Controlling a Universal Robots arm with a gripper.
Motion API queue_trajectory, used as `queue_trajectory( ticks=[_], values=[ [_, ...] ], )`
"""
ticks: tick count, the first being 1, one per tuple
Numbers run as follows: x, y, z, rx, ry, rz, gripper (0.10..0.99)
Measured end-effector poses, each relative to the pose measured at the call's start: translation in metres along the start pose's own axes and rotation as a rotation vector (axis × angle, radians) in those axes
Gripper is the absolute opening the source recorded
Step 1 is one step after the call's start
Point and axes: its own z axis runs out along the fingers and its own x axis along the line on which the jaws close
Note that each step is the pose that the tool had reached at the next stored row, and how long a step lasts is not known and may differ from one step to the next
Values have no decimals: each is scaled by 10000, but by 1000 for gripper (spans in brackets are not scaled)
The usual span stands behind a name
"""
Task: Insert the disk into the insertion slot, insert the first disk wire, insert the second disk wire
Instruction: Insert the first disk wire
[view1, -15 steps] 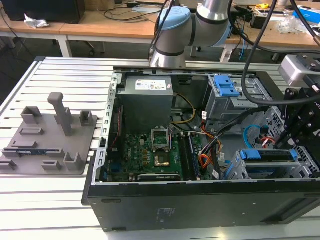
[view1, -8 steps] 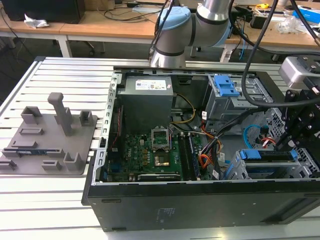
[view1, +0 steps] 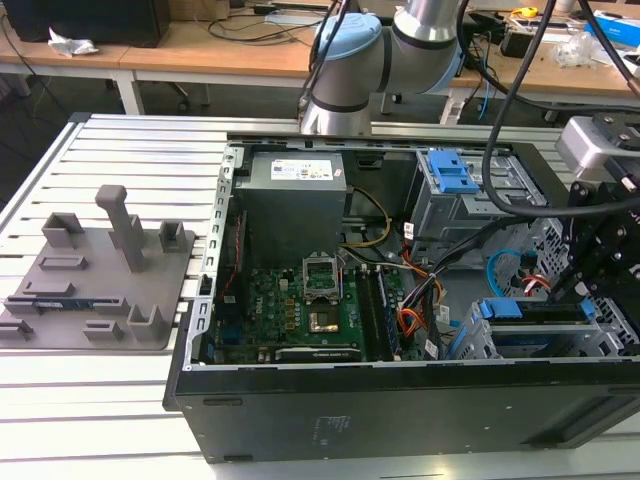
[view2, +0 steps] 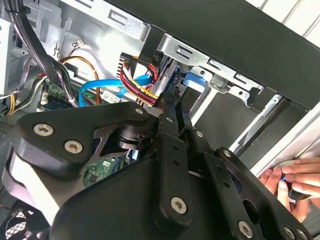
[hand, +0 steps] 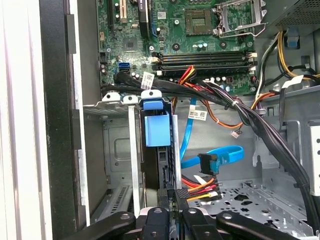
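The disk (hand: 156, 131), held in its bright blue frame, stands on edge inside the insertion slot (hand: 117, 150), a low grey perforated cage at the case's front corner. My gripper (hand: 175, 194) sits at the disk's rear end, its thin black fingers closed together on that edge. In the second wrist view the gripper (view2: 172, 97) meets the disk (view2: 194, 81) just under the cage rim (view2: 225, 80). In the exterior view the gripper (view1: 562, 292) hangs over the disk (view1: 500, 308). A blue flat wire's plug (hand: 207, 162) and a red-yellow-black power plug (hand: 200, 187) lie loose beside the disk.
A taller grey bay with a blue latch (view1: 450, 175) stands behind the cage. Black cable bundles (hand: 240, 112) cross above the motherboard (view1: 300, 300). A person's hand (view2: 295, 180) rests outside the case wall. A grey fixture plate (view1: 100, 270) lies at the exterior view's left.
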Motion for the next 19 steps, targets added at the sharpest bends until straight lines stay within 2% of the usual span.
queue_trajectory(
  ticks=[5,12,19],
  values=[
    [1,-2,54,0,-11,0,169],
    [1,-1,50,1,15,1,169],
    [2,0,86,-2,11,3,169]
  ],
)
